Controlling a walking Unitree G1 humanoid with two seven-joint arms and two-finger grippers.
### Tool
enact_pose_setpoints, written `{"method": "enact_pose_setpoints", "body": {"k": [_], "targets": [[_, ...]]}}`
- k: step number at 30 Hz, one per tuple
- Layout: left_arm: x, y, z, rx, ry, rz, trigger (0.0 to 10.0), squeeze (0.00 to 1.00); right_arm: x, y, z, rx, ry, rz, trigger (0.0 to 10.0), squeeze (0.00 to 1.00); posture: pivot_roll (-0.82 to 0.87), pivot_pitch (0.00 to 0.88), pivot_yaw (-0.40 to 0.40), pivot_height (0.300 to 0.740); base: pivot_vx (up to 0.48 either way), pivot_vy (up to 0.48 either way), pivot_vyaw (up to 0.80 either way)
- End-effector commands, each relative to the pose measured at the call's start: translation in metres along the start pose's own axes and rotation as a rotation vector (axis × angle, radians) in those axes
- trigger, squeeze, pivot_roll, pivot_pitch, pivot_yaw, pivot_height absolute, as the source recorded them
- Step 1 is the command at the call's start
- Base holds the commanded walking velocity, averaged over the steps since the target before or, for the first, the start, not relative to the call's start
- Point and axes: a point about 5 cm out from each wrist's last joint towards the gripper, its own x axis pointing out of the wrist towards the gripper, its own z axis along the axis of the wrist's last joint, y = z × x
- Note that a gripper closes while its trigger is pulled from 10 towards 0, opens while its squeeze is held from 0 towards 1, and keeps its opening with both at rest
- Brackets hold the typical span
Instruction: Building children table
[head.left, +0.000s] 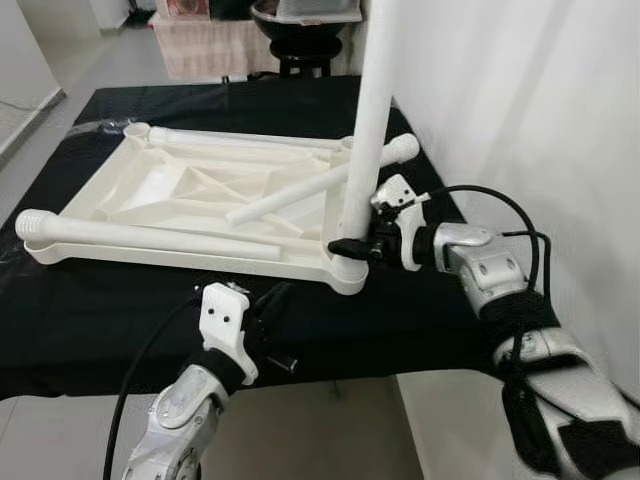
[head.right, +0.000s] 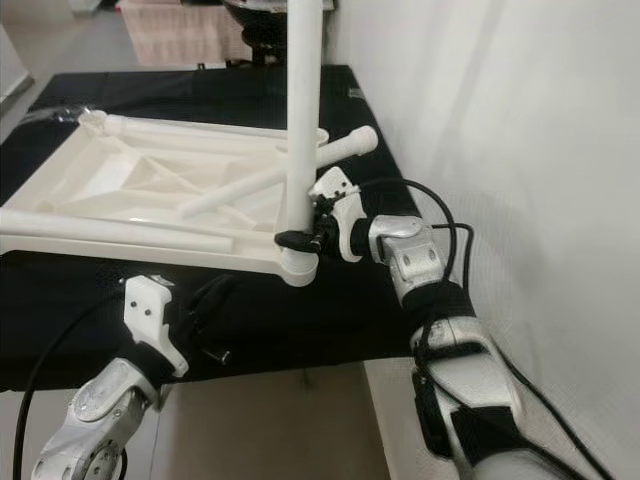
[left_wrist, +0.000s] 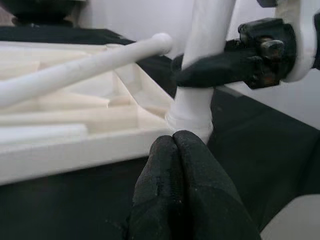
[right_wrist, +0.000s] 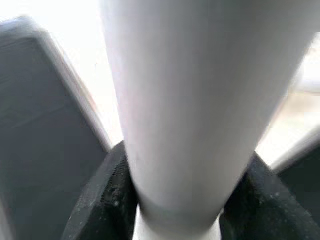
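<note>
My right hand (head.left: 352, 246) is clamped around the base of the upright table leg (head.left: 372, 110), seated in the corner socket of the inverted tabletop (head.left: 190, 200) at the desk's (head.left: 420, 320) front right corner. My left hand (left_wrist: 175, 150), fingers pressed together and empty, hovers just before that socket. Risk: a crooked leg could cross-thread, or the tabletop could slide.

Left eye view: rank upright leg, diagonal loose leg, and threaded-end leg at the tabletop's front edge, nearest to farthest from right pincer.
1. Upright leg: gripped by the right pincer near its base, at the tabletop's near right corner.
2. Diagonal loose leg: lying across the tabletop, just behind.
3. Threaded-end leg: along the front edge, stretching off left.
</note>
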Motion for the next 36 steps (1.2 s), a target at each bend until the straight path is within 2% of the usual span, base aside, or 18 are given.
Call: {"method": "enact_pose_setpoints", "body": {"k": [1,2,3,4,6,10,13,14,15,17,18,21,22,23,25,27,32,36], "targets": [[-0.003,0.0,0.001,-0.003,0.008,0.0,10.0,0.0,-0.009,0.014,-0.039,0.151,0.139,-0.29,0.0,0.0,0.04,0.17,-0.064,0.74,0.0,0.0,0.0],[-0.003,0.0,0.001,-0.003,0.008,0.0,10.0,0.0,-0.009,0.014,-0.039,0.151,0.139,-0.29,0.0,0.0,0.04,0.17,-0.064,0.74,0.0,0.0,0.0],[-0.003,0.003,0.002,-0.001,0.01,0.003,10.0,0.0,-0.016,0.04,-0.048,0.241,0.131,-0.381,0.0,0.0,0.04,0.178,-0.04,0.74,0.0,0.0,0.0],[-0.002,0.005,0.002,0.004,0.012,0.004,10.0,0.0,-0.022,0.056,-0.051,0.24,0.128,-0.428,0.0,0.0,0.03,0.165,-0.022,0.74,0.0,0.0,0.0],[-0.001,0.007,0.002,0.007,0.016,0.003,10.0,0.0,-0.02,0.063,-0.05,0.224,0.114,-0.431,0.0,0.0,0.03,0.157,-0.017,0.74,0.0,0.0,0.0],[0.002,0.009,0.0,0.011,0.022,-0.004,10.0,0.0,-0.011,0.058,-0.047,0.172,0.101,-0.418,0.0,0.0,0.03,0.141,-0.02,0.74,0.0,0.0,0.0],[0.004,0.01,0.0,0.017,0.023,-0.005,10.0,0.0,-0.004,0.047,-0.043,0.153,0.122,-0.434,0.6,0.0,0.04,0.134,-0.028,0.74,0.0,0.0,0.0],[0.004,0.01,0.0,0.019,0.019,0.003,10.0,0.0,-0.003,0.046,-0.04,0.155,0.111,-0.406,10.0,0.0,0.03,0.125,-0.033,0.74,0.0,0.0,0.0],[0.005,0.01,0.0,0.02,0.014,0.011,10.0,0.0,-0.002,0.046,-0.035,0.158,0.092,-0.372,10.0,0.87,0.03,0.123,-0.034,0.74,0.0,0.0,0.0],[0.005,0.01,0.0,0.021,0.012,0.016,10.0,0.0,-0.004,0.048,-0.031,0.167,0.083,-0.365,10.0,0.87,0.03,0.123,-0.034,0.74,0.0,0.0,0.0],[0.006,0.01,0.0,0.02,0.011,0.017,10.0,0.0,-0.004,0.047,-0.023,0.172,0.057,-0.328,10.0,1.0,0.03,0.117,-0.037,0.74,0.0,0.0,0.0],[0.008,0.01,-0.001,0.016,0.011,0.015,10.0,0.0,-0.007,0.044,-0.005,0.119,-0.004,-0.224,10.0,1.0,0.03,0.114,-0.036,0.74,0.0,0.0,0.0],[0.008,0.009,-0.001,0.014,0.011,0.01,10.0,0.0,-0.008,0.038,0.005,0.093,-0.048,-0.174,10.0,0.93,0.02,0.111,-0.033,0.74,0.0,0.0,0.0],[0.009,0.008,-0.002,0.011,0.01,0.004,10.0,0.0,-0.008,0.033,0.013,0.051,-0.075,-0.106,10.0,0.0,0.02,0.109,-0.034,0.74,0.0,0.0,0.0],[0.01,0.008,-0.002,0.01,0.01,0.001,10.0,0.0,-0.009,0.03,0.017,0.026,-0.09,-0.065,10.0,0.0,0.02,0.108,-0.034,0.74,0.0,0.0,0.0],[0.011,0.007,-0.002,0.006,0.009,-0.006,10.0,0.0,-0.008,0.028,0.017,-0.049,-0.091,0.075,10.0,0.0,0.02,0.107,-0.038,0.74,0.0,0.0,0.0],[0.011,0.005,-0.003,0.004,0.005,-0.003,10.0,0.0,-0.006,0.027,0.01,-0.09,-0.054,0.253,10.0,0.0,0.03,0.109,-0.043,0.74,0.0,0.0,0.0],[0.011,0.005,-0.003,0.004,0.004,0.0,10.0,0.0,-0.001,0.024,0.012,-0.089,-0.046,0.27,10.0,0.0,0.03,0.108,-0.044,0.74,0.0,0.0,0.0]]}}
